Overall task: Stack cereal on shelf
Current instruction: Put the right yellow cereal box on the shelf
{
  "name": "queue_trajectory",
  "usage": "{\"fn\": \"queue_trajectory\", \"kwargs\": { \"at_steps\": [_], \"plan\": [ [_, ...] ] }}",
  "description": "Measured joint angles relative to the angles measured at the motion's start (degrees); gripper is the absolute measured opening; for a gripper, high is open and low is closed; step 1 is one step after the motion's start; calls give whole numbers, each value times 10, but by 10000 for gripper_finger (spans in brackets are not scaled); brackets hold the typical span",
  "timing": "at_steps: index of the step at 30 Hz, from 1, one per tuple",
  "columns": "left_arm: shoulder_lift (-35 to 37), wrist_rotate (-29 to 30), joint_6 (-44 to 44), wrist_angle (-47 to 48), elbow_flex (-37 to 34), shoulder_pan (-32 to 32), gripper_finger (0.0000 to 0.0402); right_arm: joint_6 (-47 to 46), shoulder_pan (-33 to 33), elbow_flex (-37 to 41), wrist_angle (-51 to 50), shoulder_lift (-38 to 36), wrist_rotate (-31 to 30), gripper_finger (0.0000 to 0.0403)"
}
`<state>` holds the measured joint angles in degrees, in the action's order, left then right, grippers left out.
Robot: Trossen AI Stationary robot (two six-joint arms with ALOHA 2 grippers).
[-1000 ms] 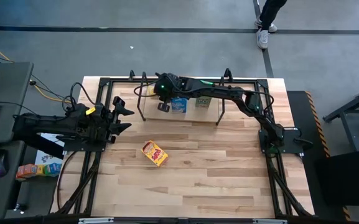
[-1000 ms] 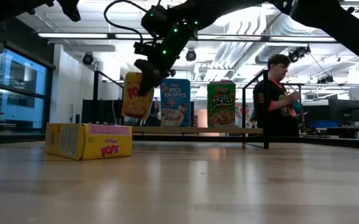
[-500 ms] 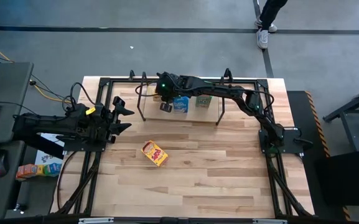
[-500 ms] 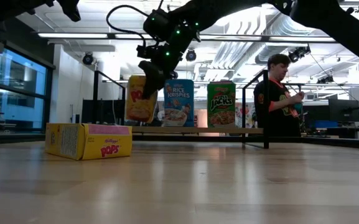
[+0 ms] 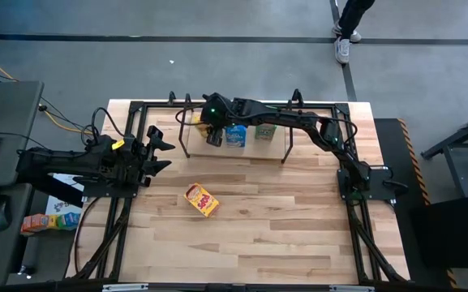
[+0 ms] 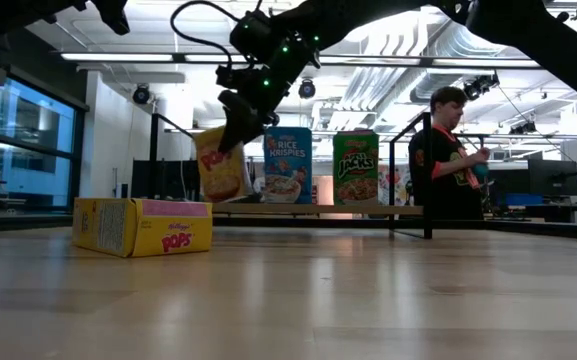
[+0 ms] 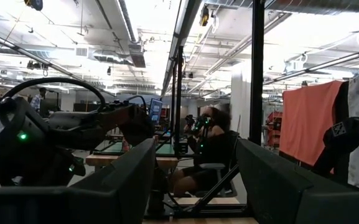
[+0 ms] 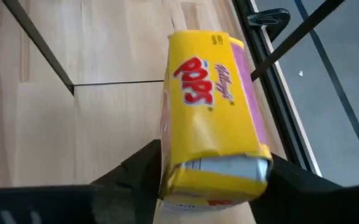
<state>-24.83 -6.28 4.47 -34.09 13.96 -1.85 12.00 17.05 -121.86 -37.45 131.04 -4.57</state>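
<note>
My right gripper [image 5: 212,136] reaches over the shelf's [image 6: 318,210] left part and is opening around a yellow Pops cereal box [image 6: 220,165]. That box tilts beside a blue Rice Krispies box [image 6: 287,165] and a green Apple Jacks box [image 6: 355,168], both standing upright on the shelf board. A second yellow Pops box [image 5: 202,199] lies flat on the table in front of the shelf. My left gripper [image 7: 195,186] waits open at the table's left edge [image 5: 152,154]. My right gripper [image 8: 213,186] is letting go of the yellow box at its upper end [image 8: 216,168], one finger [image 8: 135,180] on each side. The fingers come from above, slanting down. The box is tilted below them, its lower end [image 6: 238,195] close over the shelf board; whether it rests there I cannot tell.
Thin black uprights [image 5: 186,138] stand at the shelf's corners, and a larger black frame [image 5: 128,122] edges the table. Bare wood [image 5: 282,219] lies in front of the shelf. A person [image 6: 448,160] stands beyond the table's far side. Small boxes [image 5: 43,221] sit off the table's left.
My right gripper has stayed almost in place at the yellow box, over the shelf's left part. The box hung nearly upright half a second ago and has tipped since, its top leaning away from the blue box.
</note>
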Motion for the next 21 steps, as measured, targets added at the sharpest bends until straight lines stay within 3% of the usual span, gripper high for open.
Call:
{"fn": "queue_trajectory", "kwargs": {
  "at_steps": [6, 21],
  "plan": [
    [0, 0, 0, 0, 0, 0, 218, 11, 0, 0, 2, 0, -13, 205],
    [0, 0, -1, 5, 0, 0, 218, 74, 0, 0, 43, -29, -16, 206]
  ]
}}
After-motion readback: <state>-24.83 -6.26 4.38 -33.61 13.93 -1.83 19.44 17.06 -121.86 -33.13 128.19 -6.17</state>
